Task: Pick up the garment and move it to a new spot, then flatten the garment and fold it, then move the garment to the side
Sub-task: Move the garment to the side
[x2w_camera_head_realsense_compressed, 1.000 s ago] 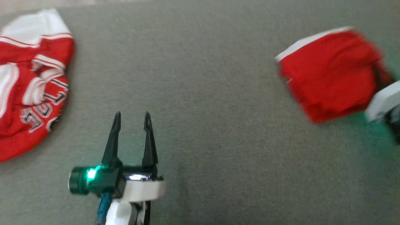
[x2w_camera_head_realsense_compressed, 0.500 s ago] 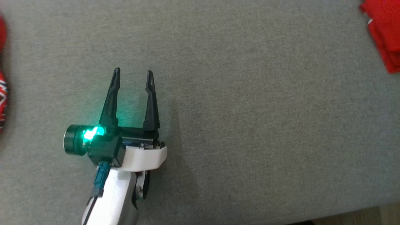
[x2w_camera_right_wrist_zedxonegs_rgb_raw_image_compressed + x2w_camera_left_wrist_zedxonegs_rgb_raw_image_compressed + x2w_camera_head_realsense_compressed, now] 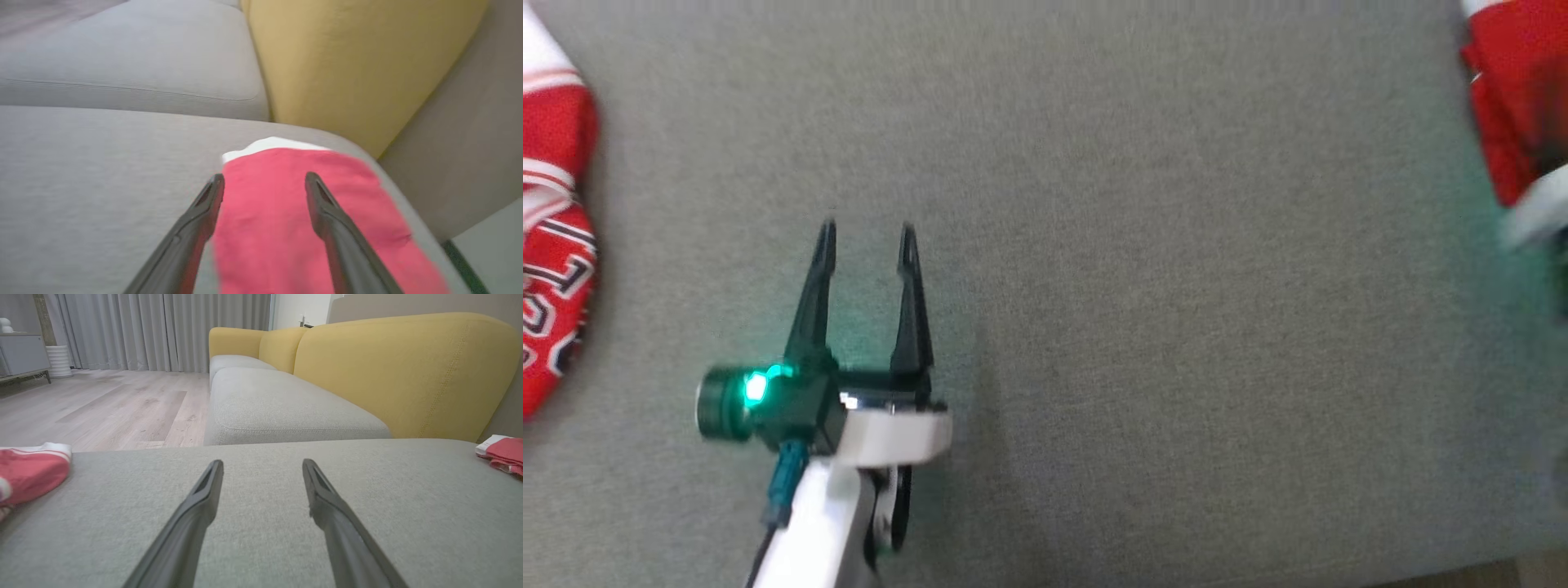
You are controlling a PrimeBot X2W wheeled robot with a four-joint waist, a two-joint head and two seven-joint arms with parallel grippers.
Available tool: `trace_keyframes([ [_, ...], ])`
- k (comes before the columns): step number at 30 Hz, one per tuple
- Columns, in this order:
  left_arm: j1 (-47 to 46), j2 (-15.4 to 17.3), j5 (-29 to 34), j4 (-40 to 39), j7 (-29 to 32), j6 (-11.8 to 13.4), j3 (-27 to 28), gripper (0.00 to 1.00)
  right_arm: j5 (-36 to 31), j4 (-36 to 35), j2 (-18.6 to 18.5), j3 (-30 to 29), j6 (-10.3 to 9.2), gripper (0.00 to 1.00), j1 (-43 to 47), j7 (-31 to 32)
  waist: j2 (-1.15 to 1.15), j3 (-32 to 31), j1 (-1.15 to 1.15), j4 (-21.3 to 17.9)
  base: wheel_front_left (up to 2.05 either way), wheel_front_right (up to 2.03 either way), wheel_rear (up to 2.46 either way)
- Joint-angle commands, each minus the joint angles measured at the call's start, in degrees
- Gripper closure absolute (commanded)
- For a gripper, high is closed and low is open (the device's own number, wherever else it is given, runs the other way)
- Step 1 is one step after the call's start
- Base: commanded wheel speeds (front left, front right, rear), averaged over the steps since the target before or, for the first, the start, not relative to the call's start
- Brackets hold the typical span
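The left gripper point(image 3: 867, 233) sits low over the grey cushion point(image 3: 1135, 327), its two fingers spread wide with nothing between them. A green light point(image 3: 756, 388) glows on the camera housing at its wrist.

Well off to its left lies a crumpled jersey point(image 3: 556, 245), red with white stripes. It bears black letters outlined in white. The picture's edge cuts them off, and the one nearest the gripper may be an L, though it is too blurred to read for certain. Far off to the gripper's right, in the top corner of the head view, is the garment point(image 3: 1507, 82), folded and red. A blurred pale part of the right arm point(image 3: 1535, 216) lies across the garment's near edge.

The left wrist view adds what the head view lacks. Ahead of the left gripper point(image 3: 262, 463) are a second seat point(image 3: 261, 404), the sofa's yellow back point(image 3: 404, 371), a wooden floor point(image 3: 102, 404) and grey curtains point(image 3: 163, 330). The jersey point(image 3: 32, 469) is low to its left and the garment point(image 3: 502, 453) at its far right, and no lettering shows on either here.

The right gripper point(image 3: 264, 177) also stands wide and grips nothing. The garment point(image 3: 265, 245) lies flat on the cushion under and between its fingers, with a white edge just past the fingertips. It sits at the cushion's rounded end, beside the yellow back point(image 3: 347, 61). No label or print shows on it.
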Motion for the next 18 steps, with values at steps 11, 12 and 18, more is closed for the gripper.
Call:
trace_keyframes([
  [11, 8.64, -0.06, -0.10, 2.36, -0.28, 0.04, 3.94, 0.00, 9.21, -15.38, 15.13, 14.65, -0.04, 0.00, 23.33, -1.85, 0.00, -17.23, 0.01, 4.30, 0.00, 0.00, 0.00],
  [12, 9.45, -0.06, 0.01, 2.59, -0.28, -0.04, 4.10, 0.00, 9.37, -16.63, 15.96, 14.57, -0.04, 0.00, 25.17, -1.85, 0.00, -18.50, 0.01, 4.79, 0.00, 0.00, 0.00],
  [18, 14.34, -0.06, 1.76, 2.41, -0.28, -0.21, 5.72, 0.00, 5.11, -26.85, 18.71, 10.30, -0.04, 0.00, 34.77, -1.86, 0.00, -23.99, 0.01, 6.97, 0.00, 0.00, 0.00],
])
